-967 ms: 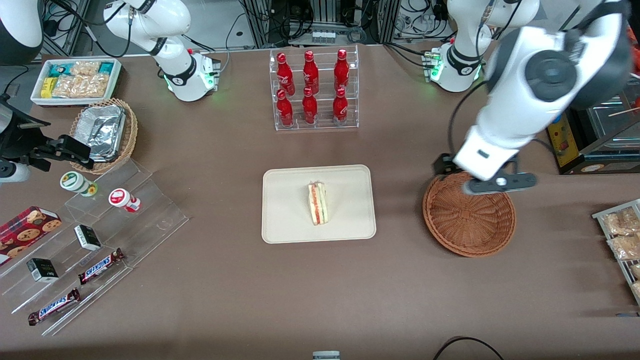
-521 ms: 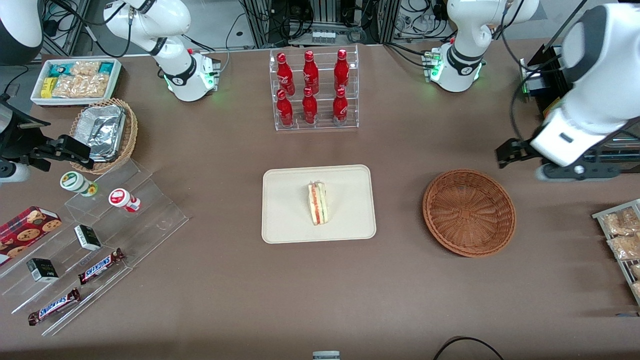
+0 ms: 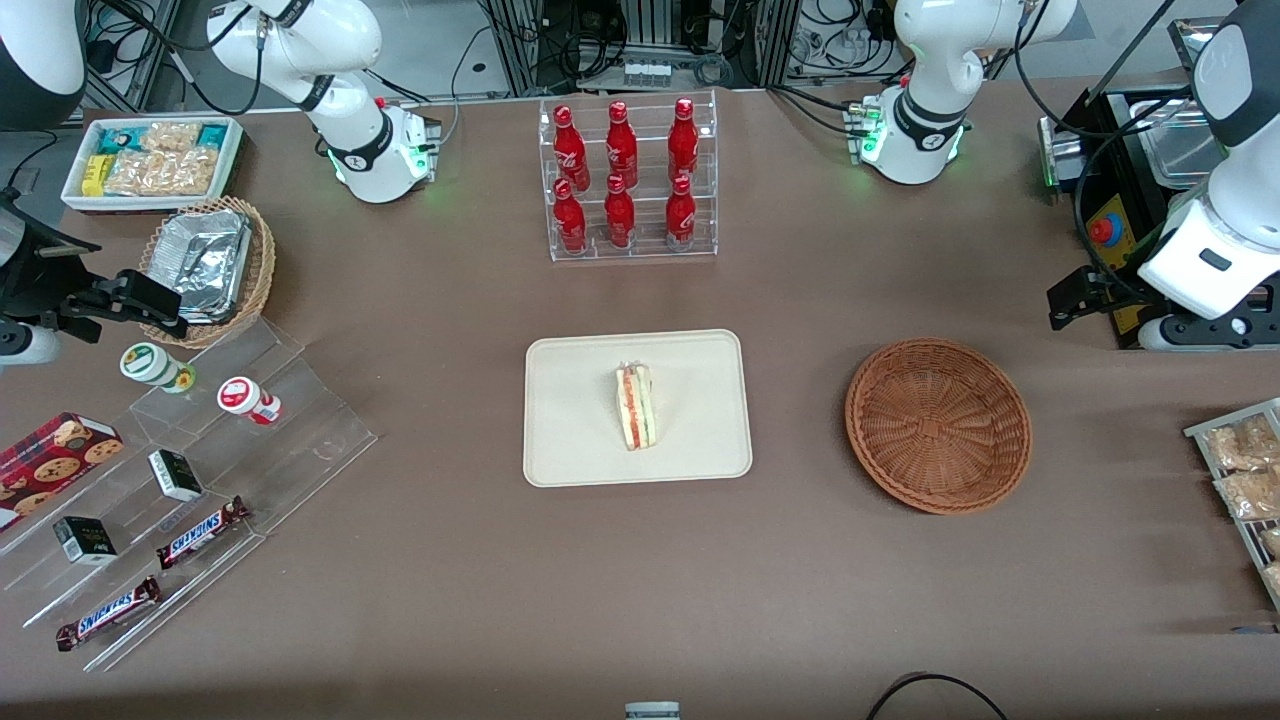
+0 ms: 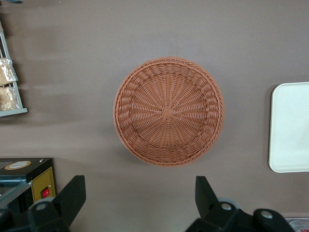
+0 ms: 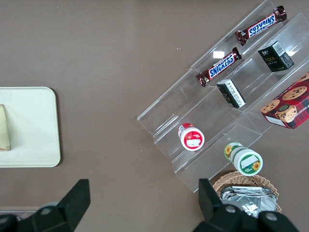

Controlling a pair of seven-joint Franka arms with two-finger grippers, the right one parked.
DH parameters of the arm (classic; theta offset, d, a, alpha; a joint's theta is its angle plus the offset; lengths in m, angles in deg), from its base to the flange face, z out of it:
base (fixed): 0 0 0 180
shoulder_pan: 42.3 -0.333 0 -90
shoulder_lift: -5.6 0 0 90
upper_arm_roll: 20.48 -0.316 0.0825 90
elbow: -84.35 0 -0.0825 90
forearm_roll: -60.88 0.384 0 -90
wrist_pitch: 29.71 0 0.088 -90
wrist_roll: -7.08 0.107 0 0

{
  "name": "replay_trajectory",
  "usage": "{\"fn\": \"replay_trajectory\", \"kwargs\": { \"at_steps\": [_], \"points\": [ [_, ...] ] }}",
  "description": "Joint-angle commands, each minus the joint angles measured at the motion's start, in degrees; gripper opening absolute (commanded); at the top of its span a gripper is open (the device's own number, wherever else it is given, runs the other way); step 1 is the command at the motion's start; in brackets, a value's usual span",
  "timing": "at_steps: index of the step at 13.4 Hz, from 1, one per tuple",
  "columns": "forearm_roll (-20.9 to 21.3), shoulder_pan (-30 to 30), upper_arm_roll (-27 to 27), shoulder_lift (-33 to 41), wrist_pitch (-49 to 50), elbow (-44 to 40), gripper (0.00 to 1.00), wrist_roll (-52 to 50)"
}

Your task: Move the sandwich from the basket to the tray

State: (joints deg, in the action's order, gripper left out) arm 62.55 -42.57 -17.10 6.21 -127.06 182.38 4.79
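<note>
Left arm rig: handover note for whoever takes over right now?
Gripper: open, holding nothing, raised well above the table near the working arm's end, clear of the basket.
Sandwich, a triangular clear-wrapped wedge with red and green filling: lying near the middle of the flat cream rectangular tray.
Round reddish-brown wicker basket: empty, standing on the table beside the tray, toward the working arm's end.
Done: sandwich is out of the basket and on the tray, released.
Left: nothing visible; park the arm.
</note>
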Motion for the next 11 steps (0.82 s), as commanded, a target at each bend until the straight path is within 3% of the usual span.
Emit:
{"fn": "replay_trajectory", "kwargs": {
  "at_steps": [1, 11],
  "points": [
    [-0.8, -0.6, 0.6, -2.0, 1.2, -3.8, 1.00, 0.3],
    [-0.6, -0.7, 0.6, -2.5, 1.6, -5.6, 1.00, 0.1]
  ]
}}
